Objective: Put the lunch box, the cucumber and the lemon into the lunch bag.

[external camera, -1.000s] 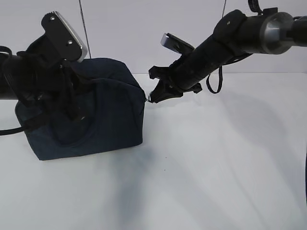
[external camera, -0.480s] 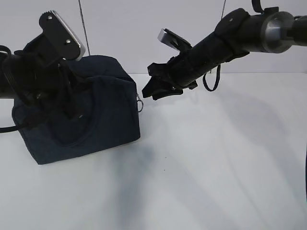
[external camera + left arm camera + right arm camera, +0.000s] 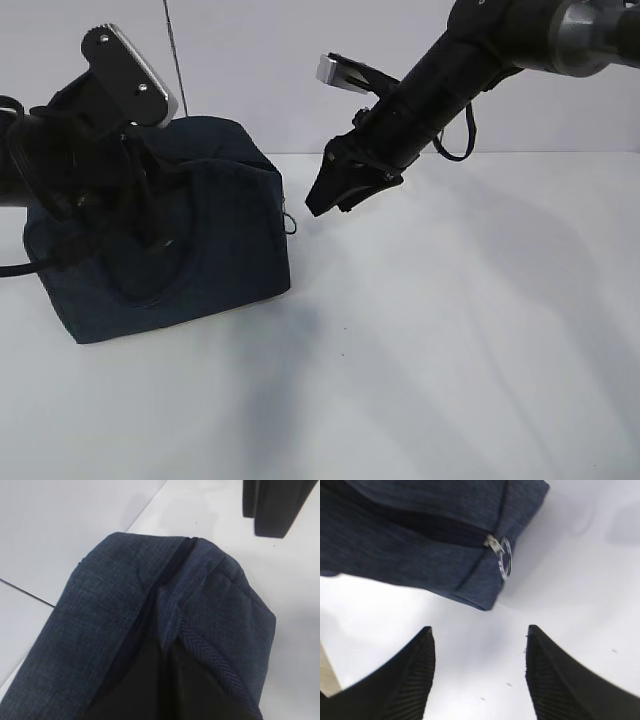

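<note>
Bag soft, floppy; right fingers open, empty; left fingers hidden, shut; draw both arms back ahead.

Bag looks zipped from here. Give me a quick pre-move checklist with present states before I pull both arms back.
1. Zipper run to the end of the lunch bag: ok; the ring pull hangs at the corner.
2. Right gripper free of the ring pull: ok; jaws spread, nothing between them.
3. Right gripper apart from the bag: ok; bare table shows between them.
4. Left gripper released: not ok; it sits against the bag's front, seemingly pinching fabric or a handle.
5. Lunch box, cucumber and lemon inside: cannot tell; none visible, bag closed.
</note>
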You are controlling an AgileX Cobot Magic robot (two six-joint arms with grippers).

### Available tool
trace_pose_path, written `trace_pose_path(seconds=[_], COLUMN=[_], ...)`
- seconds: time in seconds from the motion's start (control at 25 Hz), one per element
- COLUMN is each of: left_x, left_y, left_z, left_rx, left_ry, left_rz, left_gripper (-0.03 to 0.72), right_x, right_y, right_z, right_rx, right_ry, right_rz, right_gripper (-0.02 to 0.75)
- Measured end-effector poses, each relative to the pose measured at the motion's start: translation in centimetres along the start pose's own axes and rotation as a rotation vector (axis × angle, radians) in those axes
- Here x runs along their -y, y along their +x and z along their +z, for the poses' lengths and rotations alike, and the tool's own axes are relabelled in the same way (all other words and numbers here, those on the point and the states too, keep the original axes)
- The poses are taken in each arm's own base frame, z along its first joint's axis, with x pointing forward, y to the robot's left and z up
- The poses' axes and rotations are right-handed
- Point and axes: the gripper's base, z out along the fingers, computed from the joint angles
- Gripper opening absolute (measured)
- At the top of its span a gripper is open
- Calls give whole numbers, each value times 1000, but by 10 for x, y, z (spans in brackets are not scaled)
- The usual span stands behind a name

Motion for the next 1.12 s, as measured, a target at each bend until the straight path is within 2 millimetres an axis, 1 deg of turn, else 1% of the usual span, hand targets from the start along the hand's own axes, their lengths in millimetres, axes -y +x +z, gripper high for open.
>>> trace_pose_path(seconds=[0.08, 0.16, 0.2, 0.32, 0.4, 0.44, 0.52, 0.6, 0.72, 0.88, 1.0, 1.12], left_x=[0, 1, 2, 4, 3, 1, -2, -5, -9, -18, -26, -36], left_y=[0, -1, -2, -5, -8, -11, -16, -21, -27, -38, -48, -61], left_z=[0, 0, 0, 0, -1, -1, -2, -8, -20, -36, -41, -46], left_rx=[0, 9, 18, 43, 57, 64, 81, 103, 139, 187, 217, 267], left_ry=[0, 13, 24, 51, 52, 48, 40, 30, 14, -23, -42, -53], left_rz=[-5, -8, -14, -42, -72, -85, -121, -148, -217, -318, -412, -476], left_gripper=[3, 51, 90, 277, 367, 394, 417, 427, 430, 432, 432, 427], right_x=[2, 3, 3, 3, 2, 1, 1, 0, -7, -20, -28, -39], right_y=[0, 0, 0, 0, 0, -1, -1, -2, -4, -9, -13, -18], right_z=[-3, -5, -5, -4, -4, -4, -4, -5, -18, -45, -66, -92], right_rx=[-24, -35, -40, -39, -32, -26, -23, -22, -10, 2, 7, 25], right_ry=[36, 55, 54, 48, 36, 29, 25, 26, 52, 124, 199, 294], right_rz=[-36, -71, -87, -125, -145, -146, -150, -156, -186, -244, -263, -291], right_gripper=[444, 445, 445, 445, 445, 445, 445, 445, 445, 446, 446, 449])
